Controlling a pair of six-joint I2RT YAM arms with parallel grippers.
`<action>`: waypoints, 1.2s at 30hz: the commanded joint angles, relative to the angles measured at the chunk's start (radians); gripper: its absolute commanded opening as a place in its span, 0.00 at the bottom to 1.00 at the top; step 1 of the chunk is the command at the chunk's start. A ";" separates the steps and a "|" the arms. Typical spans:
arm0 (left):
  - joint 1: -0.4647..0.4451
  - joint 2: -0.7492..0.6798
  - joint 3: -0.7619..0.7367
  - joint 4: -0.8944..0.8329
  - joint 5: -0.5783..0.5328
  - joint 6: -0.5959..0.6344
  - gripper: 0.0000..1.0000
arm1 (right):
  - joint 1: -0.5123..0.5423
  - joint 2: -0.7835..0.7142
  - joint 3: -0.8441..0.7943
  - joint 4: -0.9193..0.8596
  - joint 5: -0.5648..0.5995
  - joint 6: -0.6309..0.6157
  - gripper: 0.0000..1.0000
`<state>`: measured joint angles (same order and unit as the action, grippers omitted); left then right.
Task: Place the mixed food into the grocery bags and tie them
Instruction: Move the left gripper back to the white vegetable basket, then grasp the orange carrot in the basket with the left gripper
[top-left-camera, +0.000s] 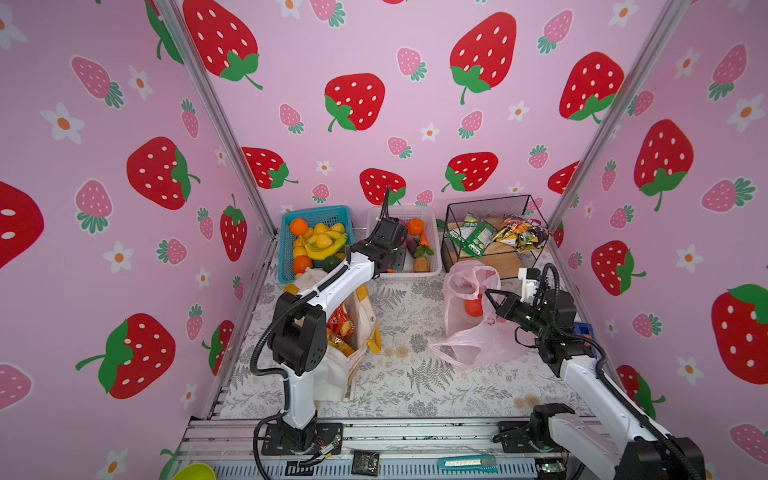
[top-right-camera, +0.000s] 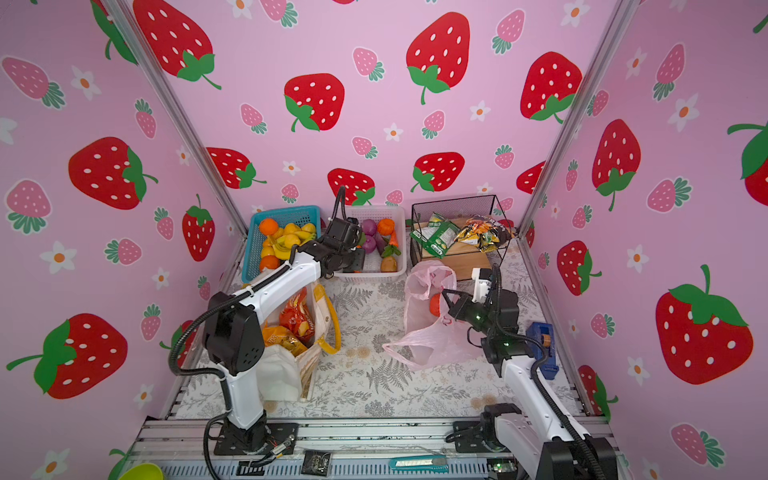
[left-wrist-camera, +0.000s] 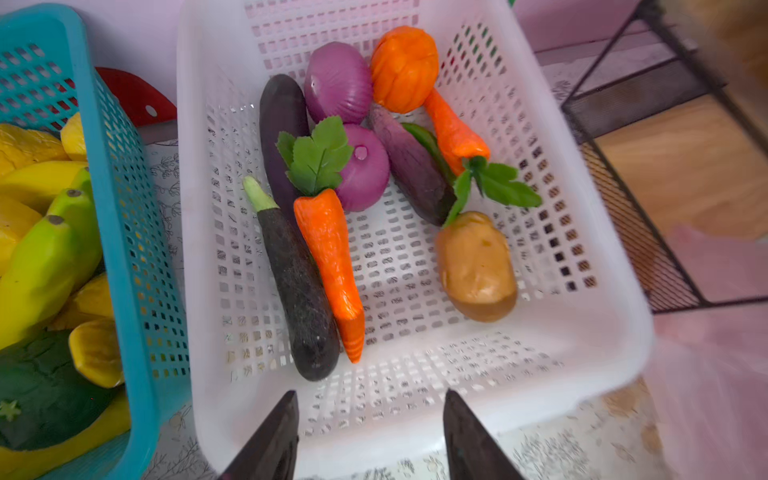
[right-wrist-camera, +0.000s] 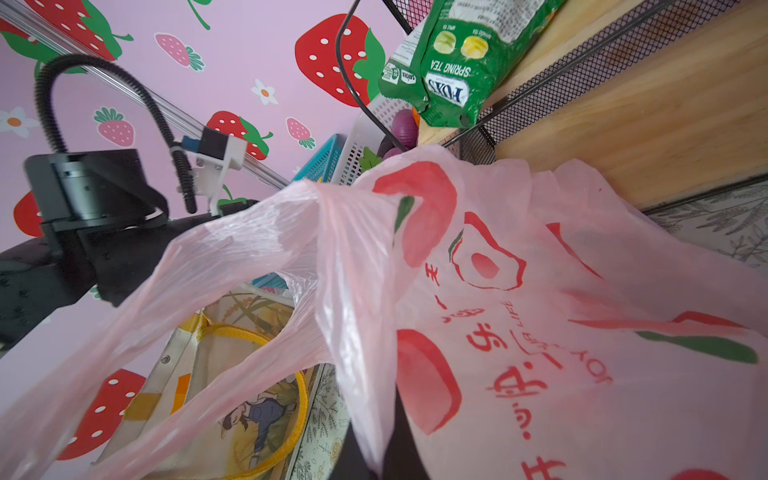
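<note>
My left gripper (left-wrist-camera: 371, 401) hangs open over the near wall of a white basket (left-wrist-camera: 582, 361), with nothing between its fingers. In the basket lie an orange carrot (left-wrist-camera: 328, 257), a dark long eggplant (left-wrist-camera: 299, 291), a brown potato (left-wrist-camera: 478, 266) and purple onions. My right gripper (top-left-camera: 489, 294) is shut on the rim of the pink plastic bag (top-left-camera: 469, 336), holding it up; a red tomato (top-left-camera: 473, 308) sits inside. The cream tote (top-left-camera: 362, 316) with yellow straps stands under my left arm, with red-orange and yellow snack packets (top-left-camera: 340, 324) in it.
A blue basket (top-left-camera: 318, 216) of bananas, lemons and oranges stands left of the white one. A black wire basket (top-left-camera: 490, 205) at the back right holds green and yellow packets on a wooden board. A blue tape dispenser (top-right-camera: 542, 349) lies by the right wall.
</note>
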<state>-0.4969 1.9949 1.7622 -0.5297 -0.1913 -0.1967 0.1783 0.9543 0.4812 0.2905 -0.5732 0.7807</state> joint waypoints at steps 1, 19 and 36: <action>0.013 0.095 0.146 -0.115 -0.042 0.041 0.53 | -0.006 0.002 0.005 0.024 0.000 -0.019 0.00; 0.060 0.561 0.688 -0.310 -0.075 0.078 0.49 | -0.006 0.030 -0.001 0.039 -0.006 -0.036 0.00; 0.092 0.668 0.746 -0.270 0.062 0.064 0.48 | -0.005 0.057 -0.005 0.062 -0.005 -0.026 0.00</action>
<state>-0.4145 2.6392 2.4718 -0.7906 -0.1558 -0.1307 0.1783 1.0035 0.4812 0.3168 -0.5755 0.7578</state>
